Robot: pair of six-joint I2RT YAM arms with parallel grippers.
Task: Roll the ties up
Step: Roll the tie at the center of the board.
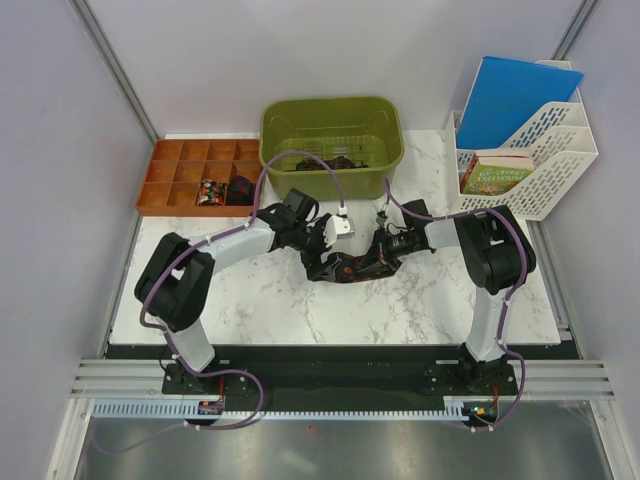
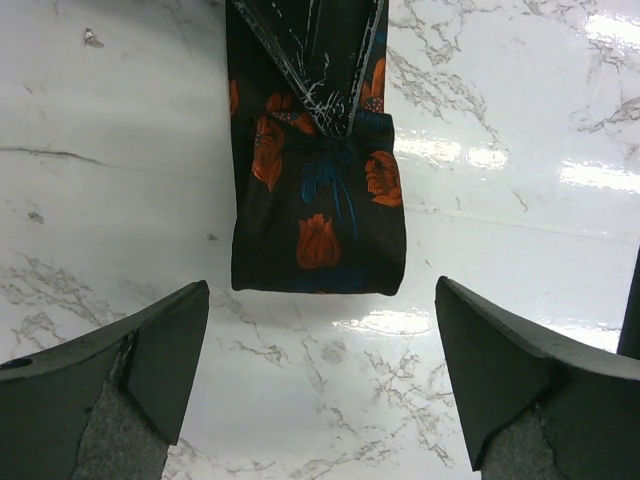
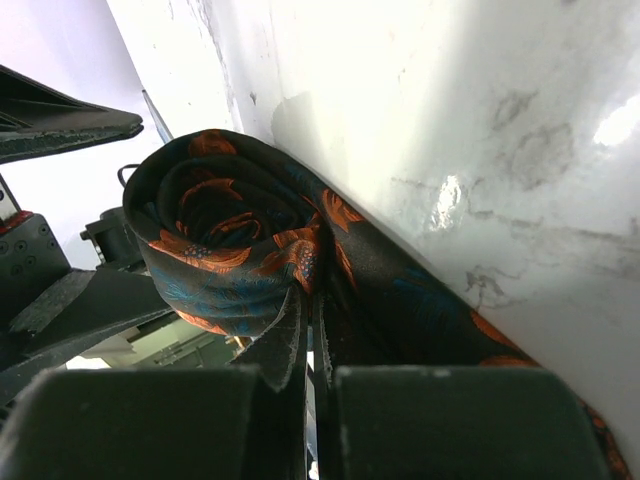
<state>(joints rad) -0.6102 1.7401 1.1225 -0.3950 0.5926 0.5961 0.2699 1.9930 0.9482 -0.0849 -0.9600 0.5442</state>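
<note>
Right claw (image 3: 318, 378) tight on tie (image 3: 225, 235)

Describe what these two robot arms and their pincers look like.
The left arm and right arm have chunky black joints and pale grey links, with purple cables looping along them. The left pincer has two dark, wedge-shaped fingers with grey pads.

1. Near half of the worktop (image 1: 270, 315) is bare marble — easy passage.
2. Far edge blocked by green bin (image 1: 332, 150), orange tray (image 1: 190, 178), file rack (image 1: 525, 165).
3. Centre — tie (image 1: 345, 268) lies in the way.
</note>
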